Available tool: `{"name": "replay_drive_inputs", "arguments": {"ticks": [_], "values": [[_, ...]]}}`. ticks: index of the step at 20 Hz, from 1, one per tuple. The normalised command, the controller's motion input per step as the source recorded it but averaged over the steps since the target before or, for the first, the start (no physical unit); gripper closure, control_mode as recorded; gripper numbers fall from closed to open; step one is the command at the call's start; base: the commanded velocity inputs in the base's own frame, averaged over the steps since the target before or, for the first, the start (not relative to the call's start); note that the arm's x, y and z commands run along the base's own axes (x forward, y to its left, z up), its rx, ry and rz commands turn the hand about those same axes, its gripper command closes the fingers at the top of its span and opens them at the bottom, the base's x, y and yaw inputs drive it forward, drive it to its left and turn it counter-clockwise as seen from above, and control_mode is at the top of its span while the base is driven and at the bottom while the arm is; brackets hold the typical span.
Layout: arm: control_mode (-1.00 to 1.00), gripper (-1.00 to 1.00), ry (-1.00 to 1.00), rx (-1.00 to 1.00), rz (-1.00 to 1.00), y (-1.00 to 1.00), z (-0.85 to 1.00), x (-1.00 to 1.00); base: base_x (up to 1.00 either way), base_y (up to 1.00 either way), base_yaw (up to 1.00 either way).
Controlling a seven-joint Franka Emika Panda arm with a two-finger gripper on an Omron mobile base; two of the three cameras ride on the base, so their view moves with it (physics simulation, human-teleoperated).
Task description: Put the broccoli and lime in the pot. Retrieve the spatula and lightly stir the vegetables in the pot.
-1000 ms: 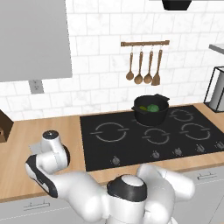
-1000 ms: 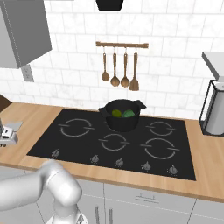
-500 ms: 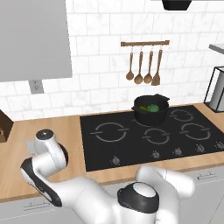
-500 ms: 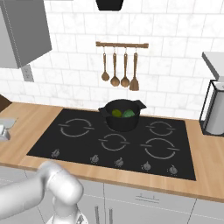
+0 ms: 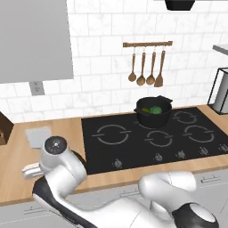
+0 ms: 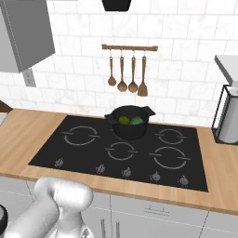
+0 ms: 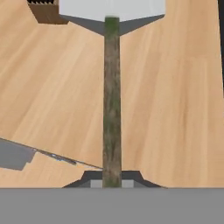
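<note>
Both vegetables — broccoli (image 5: 155,109) and lime (image 6: 123,120) — sit in the pot (image 5: 153,111). The gripper (image 7: 112,177) is clamped on the spatula (image 7: 112,87) handle over the counter (image 7: 175,87) — carry it level, stir gently.

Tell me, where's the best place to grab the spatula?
By its thin handle, from above: the spatula is held above the wooden counter, and the handle offers narrow sides to pinch. The pincer looks shut on it already.
</note>
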Motion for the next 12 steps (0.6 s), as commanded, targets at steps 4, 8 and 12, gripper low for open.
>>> {"name": "replay_drive_inputs", "arguments": {"ticks": [4, 8, 12], "values": [[-1.00, 1.00, -0.05, 0.35, -0.10, -0.46, 0.86, -0.73, 0.00, 0.00, 0.00], [-1.00, 1.00, 0.01, 0.43, -0.14, -0.52, 0.88, -0.56, 0.00, 0.00, 0.00], [-1.00, 1.00, 0.12, 0.49, -0.17, -0.51, 0.98, -0.41, 0.00, 0.00, 0.00]]}}
